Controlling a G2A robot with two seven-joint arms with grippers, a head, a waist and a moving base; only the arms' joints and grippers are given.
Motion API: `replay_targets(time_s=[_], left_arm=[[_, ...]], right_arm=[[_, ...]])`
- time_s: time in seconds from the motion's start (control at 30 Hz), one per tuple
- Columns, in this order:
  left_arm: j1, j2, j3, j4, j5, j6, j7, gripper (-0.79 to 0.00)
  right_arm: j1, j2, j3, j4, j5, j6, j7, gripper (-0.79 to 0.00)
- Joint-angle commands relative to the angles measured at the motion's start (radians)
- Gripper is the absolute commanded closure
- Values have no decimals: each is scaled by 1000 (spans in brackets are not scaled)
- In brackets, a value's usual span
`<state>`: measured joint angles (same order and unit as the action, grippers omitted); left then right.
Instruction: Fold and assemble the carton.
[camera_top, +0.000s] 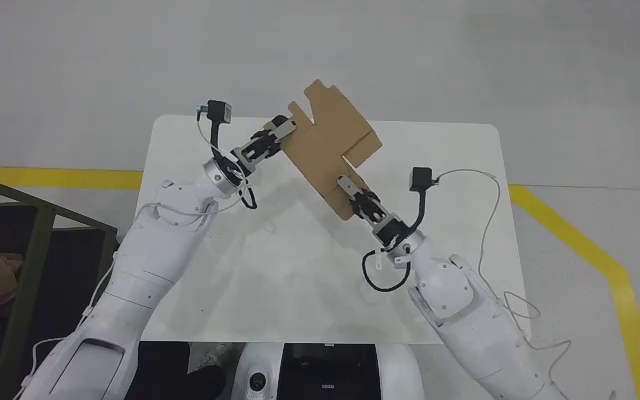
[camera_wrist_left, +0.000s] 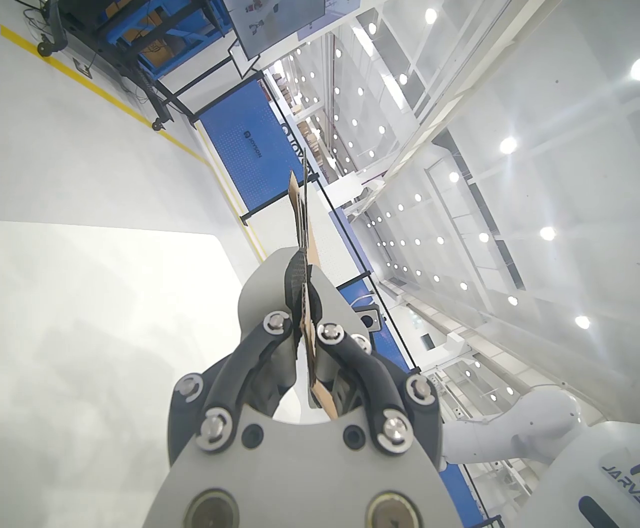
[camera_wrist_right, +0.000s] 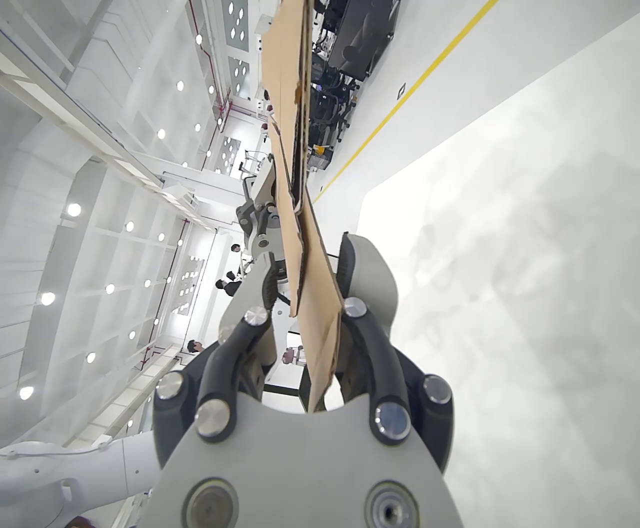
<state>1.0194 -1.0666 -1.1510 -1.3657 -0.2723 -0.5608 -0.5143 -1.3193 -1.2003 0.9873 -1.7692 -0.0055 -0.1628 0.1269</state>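
A flat brown carton (camera_top: 330, 150) hangs in the air over the far middle of the white table (camera_top: 250, 270), held in my left gripper. My left gripper (camera_top: 283, 133) is shut on the carton's left edge; in the left wrist view the cardboard (camera_wrist_left: 304, 235) runs edge-on out of the closed left gripper (camera_wrist_left: 301, 282). My right gripper (camera_top: 350, 192) is closing on the carton's near lower corner. In the right wrist view the carton (camera_wrist_right: 287, 100) stands edge-on in the right gripper (camera_wrist_right: 310, 260), and the left gripper (camera_wrist_right: 257, 210) shows beyond it.
The white table spreads bare beneath the carton, its far rounded corner (camera_wrist_right: 370, 195) near a yellow floor line (camera_top: 70, 178). Cables (camera_top: 480, 180) loop from both wrist cameras. A dark frame (camera_top: 40, 240) stands left of the table.
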Motion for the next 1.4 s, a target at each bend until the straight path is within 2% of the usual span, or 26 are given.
replay_targets(time_s=[0.0, 0.23, 0.27, 0.3, 0.33, 0.57, 0.7, 1.03, 1.23, 1.37], left_arm=[[0, -1, -3, 0, 2, 1, -2, 0], [-2, -7, -4, 6, -1, 4, -19, 0], [-3, -8, -4, 8, -2, 4, -23, -139], [-5, -8, -4, 10, -1, 6, -28, -425], [-7, -9, -4, 12, 0, 7, -33, -785], [-14, -6, -25, 26, 1, 12, -97, -785], [-7, 8, -66, 33, -2, 10, -208, -785], [12, 58, -206, 53, -87, 49, -579, -785], [-28, 75, -222, 74, -208, 95, -840, -785], [-48, 89, -221, 85, -215, 164, -910, -785]], right_arm=[[1, -2, 4, 2, 1, -1, 2, 0], [2, -8, 13, 5, 7, -3, 5, 0], [2, -9, 15, 6, 8, -4, 4, 0], [1, -11, 16, 6, 10, -5, 3, 0], [1, -12, 17, 7, 13, -5, 4, 0], [-7, -14, 41, 12, 48, 6, 35, 0], [-5, -9, 71, 17, 78, 28, 122, 0], [3, 21, 190, 56, 188, -36, 485, 0], [27, 34, 228, 87, 332, -109, 732, 0], [46, 39, 222, 134, 441, -92, 898, 0]])
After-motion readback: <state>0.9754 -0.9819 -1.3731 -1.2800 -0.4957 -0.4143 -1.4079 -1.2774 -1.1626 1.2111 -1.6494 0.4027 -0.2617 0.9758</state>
